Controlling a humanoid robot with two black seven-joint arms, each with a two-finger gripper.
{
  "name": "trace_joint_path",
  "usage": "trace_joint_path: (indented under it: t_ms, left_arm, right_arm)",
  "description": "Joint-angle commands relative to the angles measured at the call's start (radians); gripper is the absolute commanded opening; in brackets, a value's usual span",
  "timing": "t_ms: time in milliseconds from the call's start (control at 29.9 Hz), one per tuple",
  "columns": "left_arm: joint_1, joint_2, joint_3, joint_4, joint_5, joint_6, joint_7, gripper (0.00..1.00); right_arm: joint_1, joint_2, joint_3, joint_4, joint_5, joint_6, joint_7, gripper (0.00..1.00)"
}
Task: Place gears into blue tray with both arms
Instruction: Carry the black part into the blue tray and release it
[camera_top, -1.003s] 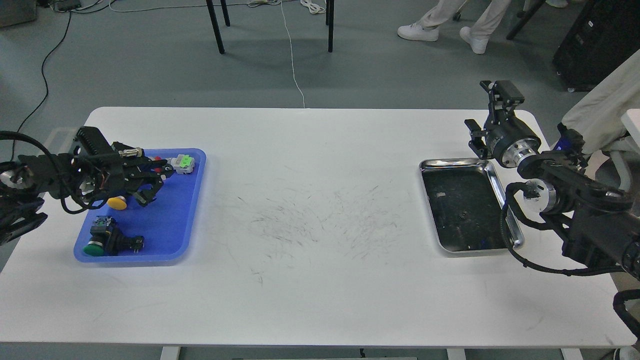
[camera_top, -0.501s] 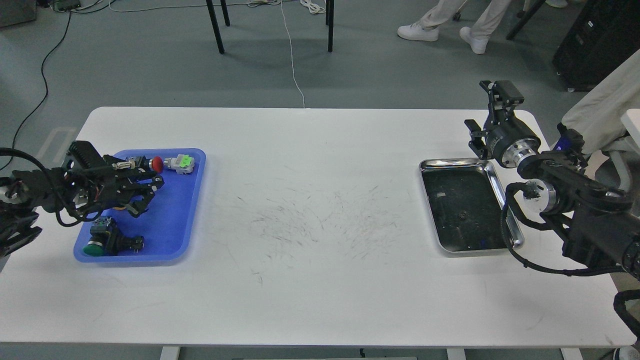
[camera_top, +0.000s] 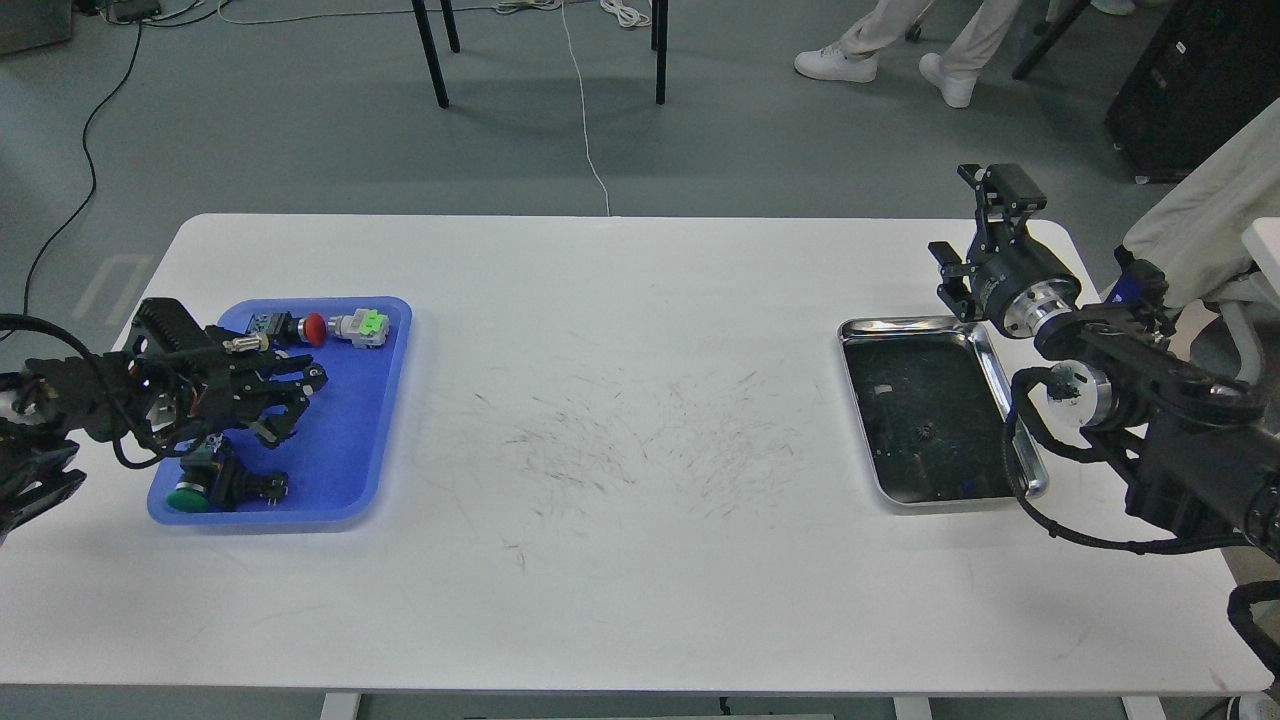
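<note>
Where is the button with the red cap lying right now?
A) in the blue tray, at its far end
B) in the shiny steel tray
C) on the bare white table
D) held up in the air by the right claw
A: the red-capped button lies inside the blue tray near its far rim, beside a green-capped part.

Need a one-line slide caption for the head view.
Left gripper open above the blue tray of switches; right gripper raised behind the steel tray.

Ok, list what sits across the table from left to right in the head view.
Left gripper → blue tray → scuffed bare table → steel tray → right gripper.
</note>
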Motion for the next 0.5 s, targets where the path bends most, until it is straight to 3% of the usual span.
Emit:
trace_joint_path:
  t_ms: [0,267,468]
  left_arm:
    - [0.012,0.005,-0.020,-0.001,0.000,0.000,0.000,0.41]
    - [0.015,0.010,-0.055,-0.002,0.000,0.000,0.000,0.42]
    - [0.002,0.063,-0.216,-0.019,-0.078,-0.009,0.000,0.42]
  right_arm:
    - [-0.001,0.000,0.000,0.000,0.000,0.000,0.000,0.96]
    - [-0.001,0.000,-0.001,0.000,-0.002,0.000,0.000,0.96]
    - [-0.001,-0.001,-0.001,0.000,-0.002,0.000,0.000,0.97]
